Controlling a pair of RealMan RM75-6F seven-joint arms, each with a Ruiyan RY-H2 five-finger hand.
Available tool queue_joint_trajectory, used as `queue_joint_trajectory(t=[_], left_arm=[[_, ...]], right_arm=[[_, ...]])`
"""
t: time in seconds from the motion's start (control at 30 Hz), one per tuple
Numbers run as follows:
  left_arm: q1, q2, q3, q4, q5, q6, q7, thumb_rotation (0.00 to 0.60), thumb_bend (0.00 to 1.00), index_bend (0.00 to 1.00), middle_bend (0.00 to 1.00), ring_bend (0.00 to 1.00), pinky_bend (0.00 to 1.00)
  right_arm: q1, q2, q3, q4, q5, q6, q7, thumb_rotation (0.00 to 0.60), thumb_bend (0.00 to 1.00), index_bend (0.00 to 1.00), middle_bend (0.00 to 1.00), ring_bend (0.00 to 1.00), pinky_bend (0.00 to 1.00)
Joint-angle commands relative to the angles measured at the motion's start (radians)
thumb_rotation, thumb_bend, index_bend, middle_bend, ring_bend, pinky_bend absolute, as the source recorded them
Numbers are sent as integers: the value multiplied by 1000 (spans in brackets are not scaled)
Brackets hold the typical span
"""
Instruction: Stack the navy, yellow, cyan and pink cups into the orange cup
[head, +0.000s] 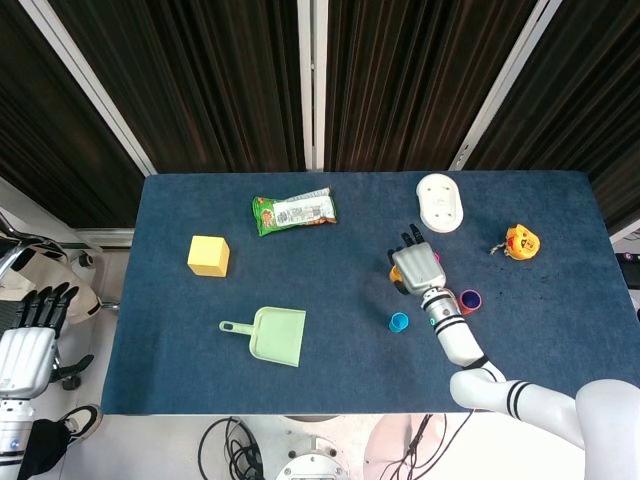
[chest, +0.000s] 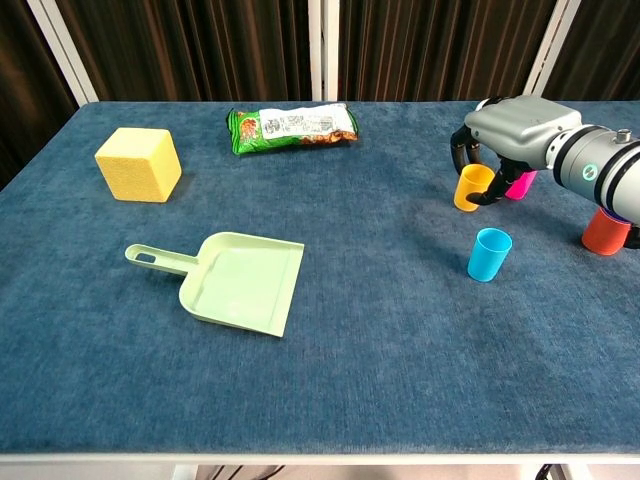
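Bright, even light; faint, soft shadows

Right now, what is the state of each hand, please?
Left hand: open, holds nothing, off the table.
Right hand: fingers curled around the small yellow plastic cup; a firm grip cannot be told.

Table (chest: 380, 400) wears a matt, napped navy cloth w/ a fuzzy carpet-like pile, and the yellow cup (chest: 470, 188), cyan cup (chest: 489, 254), pink cup (chest: 519, 184) and orange cup (chest: 606, 232) all look like smooth plastic w/ a soft sheen. Right hand (chest: 500, 130) shows a smooth grey shell, satin plastic or painted metal, can't tell which, w/ darker matt fingers (chest: 460, 150). Dustpan (chest: 235, 282) is pale green matt plastic, snack bag (chest: 292, 126) is glossy crinkled film catching glare, yellow block (chest: 138, 164) looks porous and spongy.
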Motion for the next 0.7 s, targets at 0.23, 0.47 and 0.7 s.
queue_joint_trajectory(t=[0.23,0.47,0.7], left_arm=[[3,7,3,-12,4,1,-5,600,41,83,27,0,16],[3,4,3,-13,7,2,5,600,41,84,27,0,16],[2,2,7,-25,18,1,24,600,41,84,27,0,16]], right_arm=[[-22,95,27,-136,-32,85,29,600,237,530,515,179,0],[-130,284,4,-356,-122,258,48,600,237,536,518,177,0],[-241,400,-91,-425,-161,298,100,600,240,540,522,177,0]])
